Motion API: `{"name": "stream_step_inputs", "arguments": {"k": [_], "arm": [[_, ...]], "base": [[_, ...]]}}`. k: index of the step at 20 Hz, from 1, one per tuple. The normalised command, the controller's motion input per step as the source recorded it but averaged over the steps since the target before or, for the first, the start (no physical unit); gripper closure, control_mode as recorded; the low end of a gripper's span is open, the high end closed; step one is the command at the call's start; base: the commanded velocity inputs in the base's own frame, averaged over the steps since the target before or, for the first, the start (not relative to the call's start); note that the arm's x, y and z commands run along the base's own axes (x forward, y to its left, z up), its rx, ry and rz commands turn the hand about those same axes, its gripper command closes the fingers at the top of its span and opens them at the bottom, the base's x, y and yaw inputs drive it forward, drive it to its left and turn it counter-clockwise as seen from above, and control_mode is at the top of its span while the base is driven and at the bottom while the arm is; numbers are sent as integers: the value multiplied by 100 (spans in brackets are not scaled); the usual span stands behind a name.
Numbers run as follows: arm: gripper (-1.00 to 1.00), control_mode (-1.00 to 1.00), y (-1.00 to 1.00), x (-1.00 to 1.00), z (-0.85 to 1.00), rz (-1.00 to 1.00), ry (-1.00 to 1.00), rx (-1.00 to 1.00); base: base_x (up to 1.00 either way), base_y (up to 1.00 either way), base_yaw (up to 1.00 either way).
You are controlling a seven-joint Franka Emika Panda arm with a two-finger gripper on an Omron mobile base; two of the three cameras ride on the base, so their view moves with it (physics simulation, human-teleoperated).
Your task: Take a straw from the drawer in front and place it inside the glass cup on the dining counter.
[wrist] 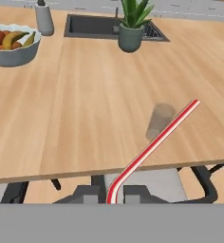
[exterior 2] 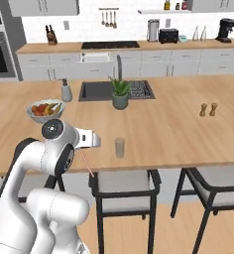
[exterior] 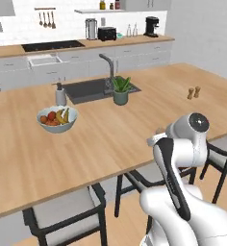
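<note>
Fingers (wrist: 133,194) pinch the straw (wrist: 154,144) near the glass cup (wrist: 159,121).

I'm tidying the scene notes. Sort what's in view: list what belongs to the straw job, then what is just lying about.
Job:
straw, clamped in the gripper
glass cup
dining counter
drawer, open at the back cabinets

Lying about:
fruit bowl
potted plant
soap dispenser
salt and pepper shakers
stools

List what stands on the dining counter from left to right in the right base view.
fruit bowl → soap dispenser → potted plant → salt and pepper shakers. The glass cup stands directly below the plant in the picture, nearer the counter's front edge, so it has no separate place in the order.
</note>
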Motion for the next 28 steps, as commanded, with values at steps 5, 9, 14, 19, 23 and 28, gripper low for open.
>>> {"name": "stream_step_inputs", "arguments": {"k": [5,9,14,19,23,28], "arm": [[100,100,0,0,0,0,0,0],[100,100,0,0,0,0,0,0],[100,-100,-14,15,0,14,0,4],[100,-100,-24,20,22,23,3,14],[100,-100,-40,0,57,18,4,21],[100,-100,-54,-3,74,20,9,29]], "base": [[31,-46,36],[27,-47,39],[18,-23,22],[0,0,0],[0,0,0],[0,0,0]]}}
